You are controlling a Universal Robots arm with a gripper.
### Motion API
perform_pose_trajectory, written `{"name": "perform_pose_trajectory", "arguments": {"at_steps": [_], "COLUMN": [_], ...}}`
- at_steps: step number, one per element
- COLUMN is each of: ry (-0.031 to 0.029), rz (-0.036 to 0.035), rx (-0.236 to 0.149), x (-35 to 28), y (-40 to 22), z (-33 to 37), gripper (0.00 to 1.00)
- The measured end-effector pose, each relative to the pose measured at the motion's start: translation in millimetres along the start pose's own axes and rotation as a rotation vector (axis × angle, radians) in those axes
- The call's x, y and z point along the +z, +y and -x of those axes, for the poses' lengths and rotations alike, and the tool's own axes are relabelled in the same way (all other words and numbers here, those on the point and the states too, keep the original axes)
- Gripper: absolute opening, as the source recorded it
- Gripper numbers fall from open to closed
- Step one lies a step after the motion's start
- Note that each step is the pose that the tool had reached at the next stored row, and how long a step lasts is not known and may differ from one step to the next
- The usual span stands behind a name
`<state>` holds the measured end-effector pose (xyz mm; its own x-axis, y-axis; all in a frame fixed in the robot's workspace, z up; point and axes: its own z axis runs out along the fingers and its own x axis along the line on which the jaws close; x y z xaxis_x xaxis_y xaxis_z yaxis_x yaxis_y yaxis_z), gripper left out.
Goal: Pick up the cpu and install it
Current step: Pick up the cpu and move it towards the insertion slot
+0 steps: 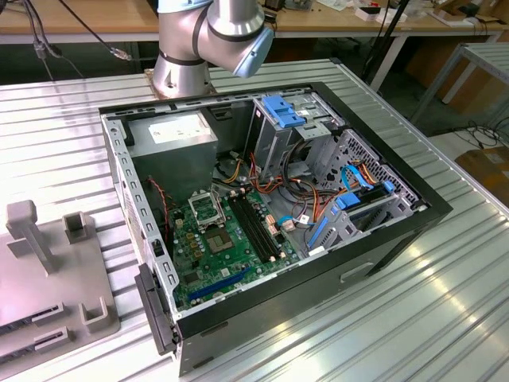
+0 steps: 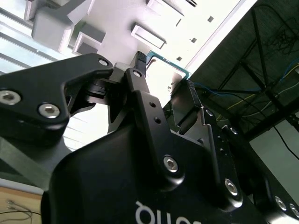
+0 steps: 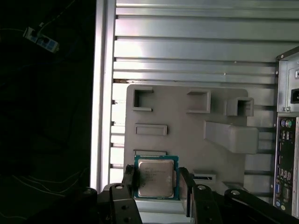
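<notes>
over the grey fixture plate (image 3: 187, 116) on the ribbed metal table (image 3: 187, 46), i see the gripper (image 3: 156, 171) closed down on the cpu (image 3: 155, 179), one black finger against each opposite edge, its metal top facing the first wrist view. the open computer case (image 1: 270, 231) with its green motherboard (image 1: 208, 259) sits near the plate.

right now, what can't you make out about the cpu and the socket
cpu underside: faces away in the first wrist view, edge-on in the second wrist view.
One cpu edge: first wrist view, covered by the black body behind the jaws.
socket: exterior view, too small to tell whether it is open or empty.
</notes>
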<state>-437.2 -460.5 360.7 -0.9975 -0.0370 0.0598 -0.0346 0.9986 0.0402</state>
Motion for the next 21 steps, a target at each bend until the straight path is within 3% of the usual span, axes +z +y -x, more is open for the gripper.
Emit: {"name": "perform_pose_trajectory", "arguments": {"at_steps": [5, 10, 21], "ry": [-0.0001, 0.0001, 0.0], "rz": [0.0001, -0.0001, 0.0], "rx": [0.0, 0.0, 0.0], "x": [-0.5, -1.9, -17.3], "y": [-0.3, -0.3, 0.3], "z": [8.7, 10.0, 9.2], "gripper": [0.47, 0.47, 0.47]}}
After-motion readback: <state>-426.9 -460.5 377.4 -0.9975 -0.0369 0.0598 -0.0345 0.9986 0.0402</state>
